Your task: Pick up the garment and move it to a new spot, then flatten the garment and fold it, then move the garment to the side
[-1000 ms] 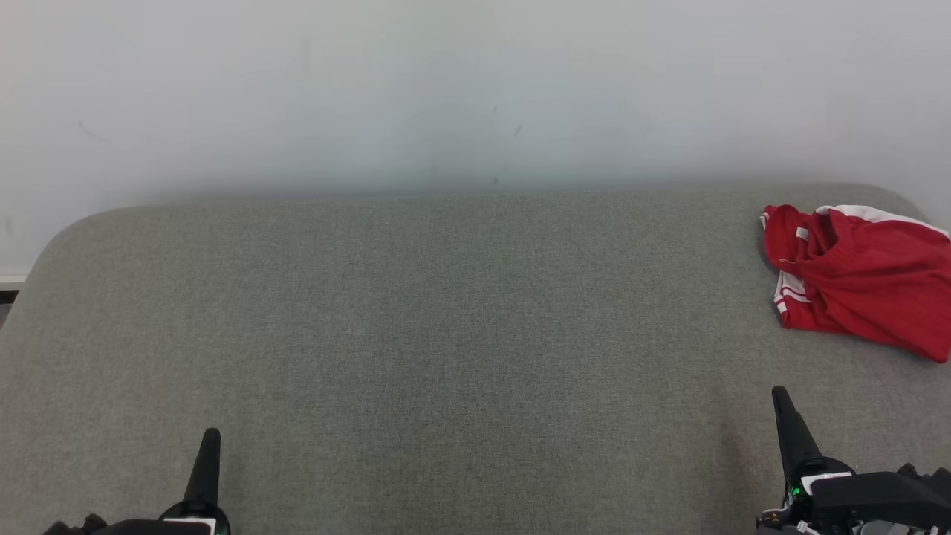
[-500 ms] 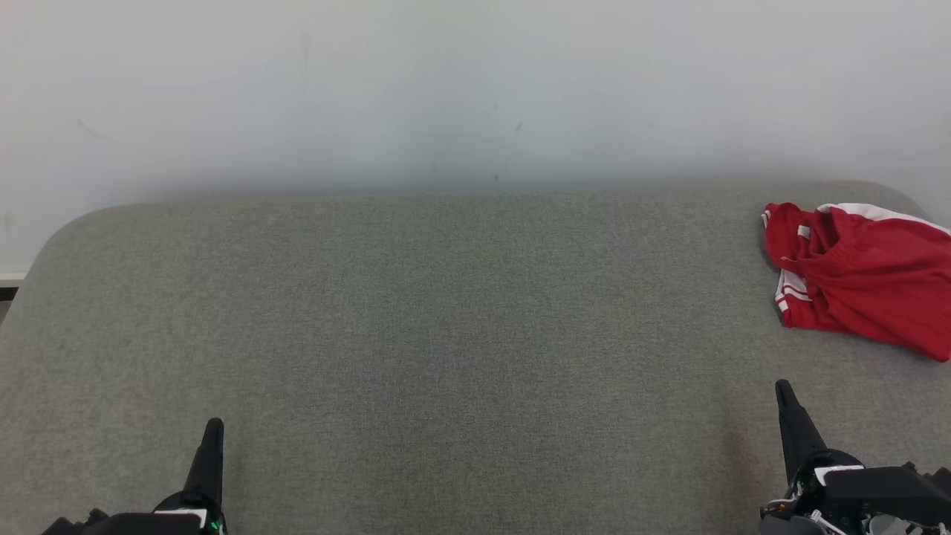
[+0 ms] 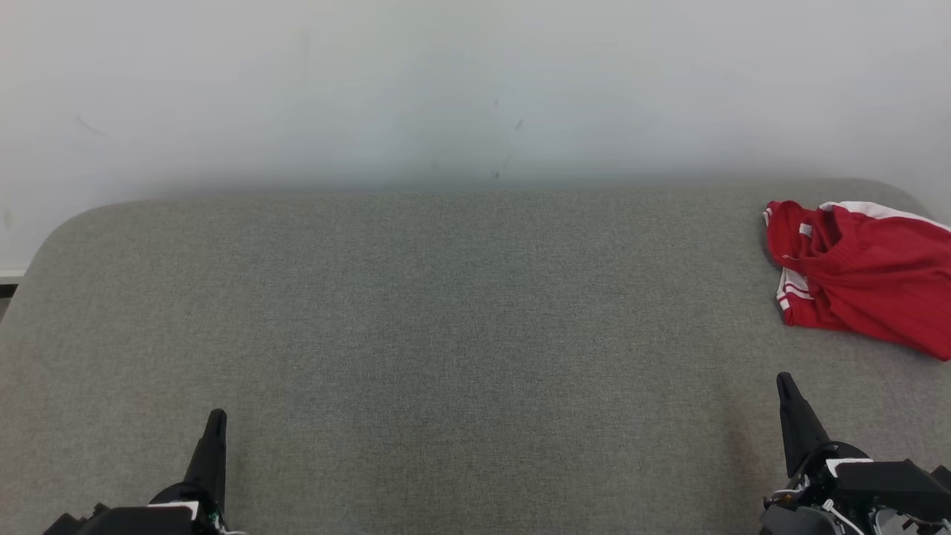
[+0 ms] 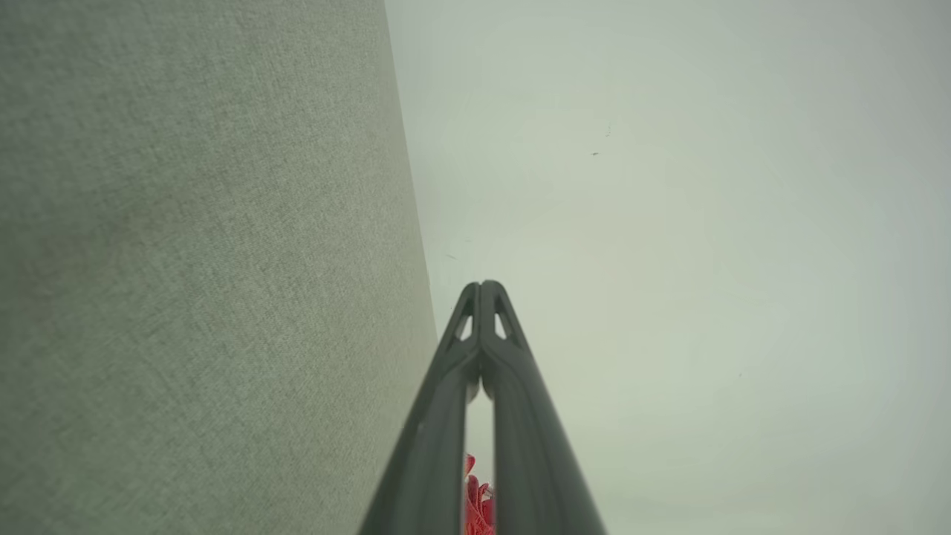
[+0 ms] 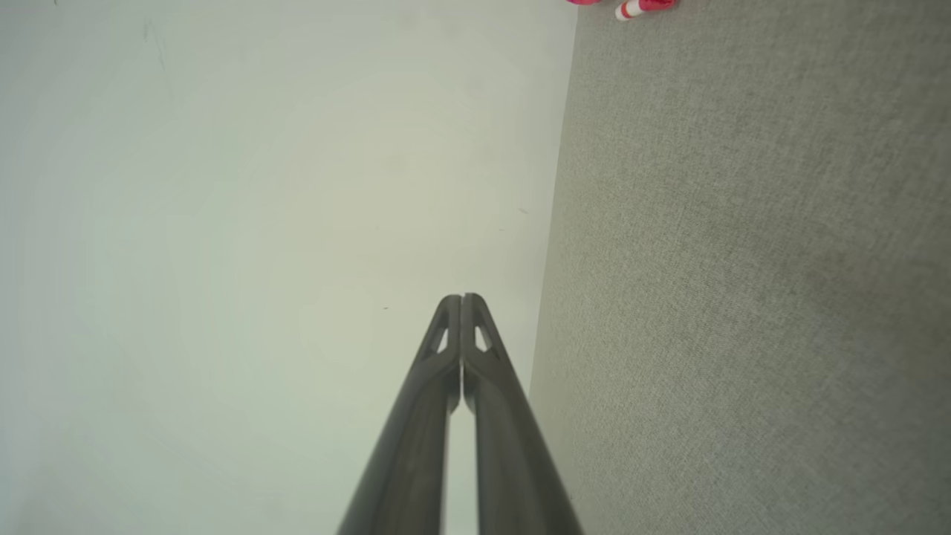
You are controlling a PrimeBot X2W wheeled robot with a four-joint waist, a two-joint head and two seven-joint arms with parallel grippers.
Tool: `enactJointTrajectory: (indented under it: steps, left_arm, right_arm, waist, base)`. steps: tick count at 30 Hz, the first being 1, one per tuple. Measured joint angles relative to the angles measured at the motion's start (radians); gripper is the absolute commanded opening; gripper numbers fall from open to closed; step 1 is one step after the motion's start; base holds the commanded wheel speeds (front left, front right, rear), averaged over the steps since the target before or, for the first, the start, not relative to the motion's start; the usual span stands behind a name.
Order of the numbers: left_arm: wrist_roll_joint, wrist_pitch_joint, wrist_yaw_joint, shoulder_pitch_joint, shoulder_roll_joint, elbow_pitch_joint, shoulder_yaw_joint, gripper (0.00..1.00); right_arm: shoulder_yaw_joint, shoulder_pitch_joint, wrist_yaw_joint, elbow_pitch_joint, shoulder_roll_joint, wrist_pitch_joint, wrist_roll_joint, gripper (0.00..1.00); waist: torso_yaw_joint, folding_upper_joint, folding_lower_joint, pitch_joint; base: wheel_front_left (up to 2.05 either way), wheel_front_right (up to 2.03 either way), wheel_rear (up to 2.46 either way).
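The garment (image 3: pixel 865 273) is a crumpled red piece with white stripes, lying at the far right of the grey fabric surface (image 3: pixel 461 334) and cut off by the head view's right edge. A sliver of it (image 4: pixel 475 501) shows between the fingers in the left wrist view, and a corner of it (image 5: pixel 640 7) at the top of the right wrist view. My left gripper (image 3: pixel 215 417) is at the lower left, shut and empty. My right gripper (image 3: pixel 784 383) is at the lower right, shut and empty, a short way in front of the garment without touching it.
A plain pale wall (image 3: pixel 475 89) rises right behind the grey surface. The surface has rounded far corners, and its left edge drops off near a strip of floor (image 3: pixel 9 286).
Both grippers have slid a little farther up the head view, away from its bottom edge. The garment has not been touched.
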Motion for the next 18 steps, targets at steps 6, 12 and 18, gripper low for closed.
enactJointTrajectory:
  steps: [6, 12, 18]
  left_arm:
    - [-0.015, 0.005, 0.000, -0.002, 0.000, 0.001, 0.001, 0.00]
    - [-0.015, 0.005, 0.000, -0.002, -0.001, 0.001, 0.001, 0.00]
    - [-0.015, 0.005, 0.000, -0.003, -0.001, 0.001, 0.001, 0.00]
  right_arm:
    - [-0.004, -0.002, 0.000, 0.002, 0.001, 0.004, 0.016, 0.00]
    - [-0.006, -0.002, 0.000, 0.002, 0.002, 0.006, 0.015, 0.00]
    - [-0.008, -0.002, 0.000, 0.002, 0.004, 0.008, 0.015, 0.00]
  waist:
    - [0.000, 0.0000, 0.0000, 0.001]
    - [0.000, 0.0001, 0.0000, 0.001]
    - [0.000, 0.0000, -0.0002, 0.001]
  base:
    - [0.00, 0.00, 0.00]
    - [0.00, 0.00, 0.00]
    - [0.00, 0.00, 0.00]
